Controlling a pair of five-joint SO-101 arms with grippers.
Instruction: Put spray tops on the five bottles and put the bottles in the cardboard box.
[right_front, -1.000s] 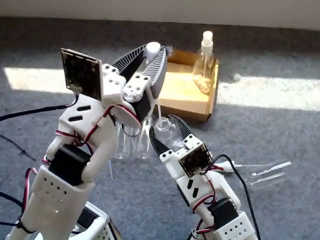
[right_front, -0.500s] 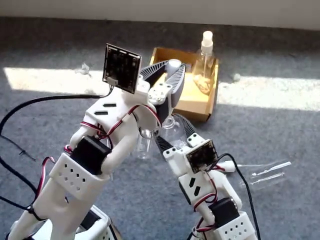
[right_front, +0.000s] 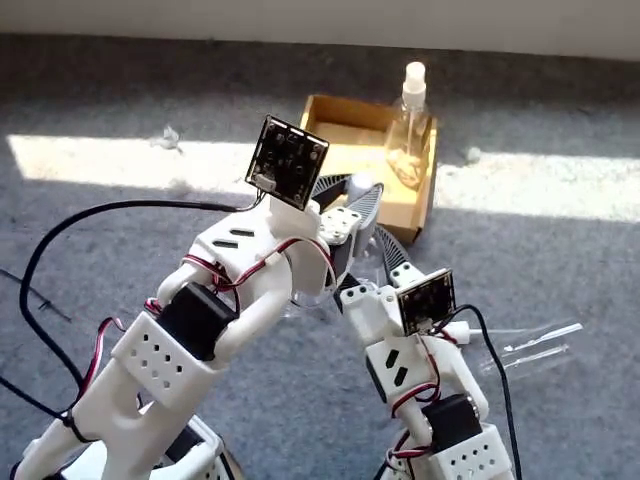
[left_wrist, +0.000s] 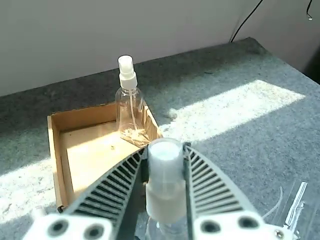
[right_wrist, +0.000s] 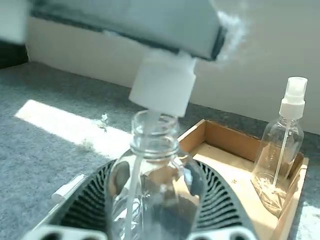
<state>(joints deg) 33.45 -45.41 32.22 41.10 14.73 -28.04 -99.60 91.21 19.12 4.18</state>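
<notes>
While my left gripper (left_wrist: 165, 152) pinches the white spray top (left_wrist: 164, 187), fingers narrow on its sides, my right gripper (right_wrist: 156, 192) is clamped round the belly of the clear bottle (right_wrist: 150, 210). The bottle is upright, just short of the cardboard box (right_wrist: 235, 145).

- Top sits at bottle neck (right_wrist: 154, 136), skewed to one side; can't tell if touching.
- Dip tube (right_wrist: 131, 185) already runs down inside.
- Judgement: seating step, abt halfway.
- To do well: square collar over neck first, then lower straight. Side shove could kink tube or tip bottle.
- Rt grip firm, not harder; thin wall prob flexes.
- Seat collar fully before letting go.
- One capped bottle (right_wrist: 281, 145) stands in box corner.
</notes>
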